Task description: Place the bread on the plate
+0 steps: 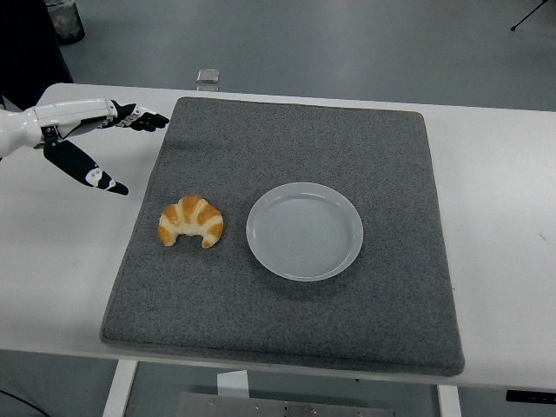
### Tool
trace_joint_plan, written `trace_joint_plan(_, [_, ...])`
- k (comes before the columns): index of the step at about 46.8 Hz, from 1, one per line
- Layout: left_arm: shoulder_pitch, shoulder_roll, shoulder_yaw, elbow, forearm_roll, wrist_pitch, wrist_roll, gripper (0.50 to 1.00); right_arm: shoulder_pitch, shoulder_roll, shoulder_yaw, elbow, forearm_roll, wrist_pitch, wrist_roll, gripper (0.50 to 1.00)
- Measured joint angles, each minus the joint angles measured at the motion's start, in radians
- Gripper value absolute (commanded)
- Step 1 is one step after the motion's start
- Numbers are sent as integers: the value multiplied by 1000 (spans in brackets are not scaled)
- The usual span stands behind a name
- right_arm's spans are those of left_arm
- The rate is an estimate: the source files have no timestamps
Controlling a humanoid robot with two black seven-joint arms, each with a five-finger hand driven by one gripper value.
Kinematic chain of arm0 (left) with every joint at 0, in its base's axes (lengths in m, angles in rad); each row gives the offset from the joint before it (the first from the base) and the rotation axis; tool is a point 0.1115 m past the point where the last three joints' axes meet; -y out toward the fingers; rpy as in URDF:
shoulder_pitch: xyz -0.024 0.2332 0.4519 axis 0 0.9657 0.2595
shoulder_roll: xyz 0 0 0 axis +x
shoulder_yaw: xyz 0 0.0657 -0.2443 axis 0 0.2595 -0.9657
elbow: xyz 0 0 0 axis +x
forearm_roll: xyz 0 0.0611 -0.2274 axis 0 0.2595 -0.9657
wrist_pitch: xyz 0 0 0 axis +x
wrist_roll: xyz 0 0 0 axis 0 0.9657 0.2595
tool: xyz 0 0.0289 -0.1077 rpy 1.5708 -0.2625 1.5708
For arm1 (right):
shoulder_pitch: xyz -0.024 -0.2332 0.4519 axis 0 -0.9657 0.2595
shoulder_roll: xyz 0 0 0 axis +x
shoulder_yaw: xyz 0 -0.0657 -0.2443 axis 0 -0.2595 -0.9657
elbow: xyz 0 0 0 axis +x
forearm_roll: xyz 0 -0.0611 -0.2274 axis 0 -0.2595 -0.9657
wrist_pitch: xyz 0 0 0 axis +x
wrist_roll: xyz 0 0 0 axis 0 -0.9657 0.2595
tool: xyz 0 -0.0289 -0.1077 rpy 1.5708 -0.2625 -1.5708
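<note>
On the white counter [504, 217] a large grey mat [287, 226] covered most of the middle, and the two things of the task lay on it. The bread [190, 221], a golden croissant with pale stripes, sat on the mat's left part, its two tips pointing toward the near edge. Just to its right, apart from it by a narrow strip of mat, stood the plate [304, 231], round, pale and shallow, with nothing on it. The left hand [91, 143] came in from the left edge on a white forearm and hung over the bare counter beside the mat's far left corner. It was spread wide and held nothing: the black fingers [139, 120] stretched toward the mat, their tips reaching about to its left edge, while the thumb [87, 169] pointed down and toward the near side, well separated from them. The hand was farther from the camera than the bread and to its left, clearly apart from it and not touching it. The right arm did not show. Beyond the counter's far edge a small pale square object [207, 76] lay on the grey floor [347, 43].
</note>
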Motion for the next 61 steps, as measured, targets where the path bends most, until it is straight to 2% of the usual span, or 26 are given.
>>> trace_joint_plan(7, [46,-59,2,0,39,91,1,996,-1,0,0,0,0,0,0,952])
trace_joint_plan(16, [66,-113,21,-1,144,110,3,996,0,0,0,0,0,0,0,952])
trace_joint_plan(23, [89,-144,22,0,177,156,5,996,-1,0,0,0,0,0,0,952])
trace_joint_plan(37, [129,-222,63,28,281,317,11,996,0,0,0,0,0,0,0,952])
trace_joint_plan(49, [134,-288,66,92,328,336,14,1000,0,0,0,0,0,0,0,952])
trace_joint_plan(61, [133,-295,66,100,334,340,14,999,0,0,0,0,0,0,0,954])
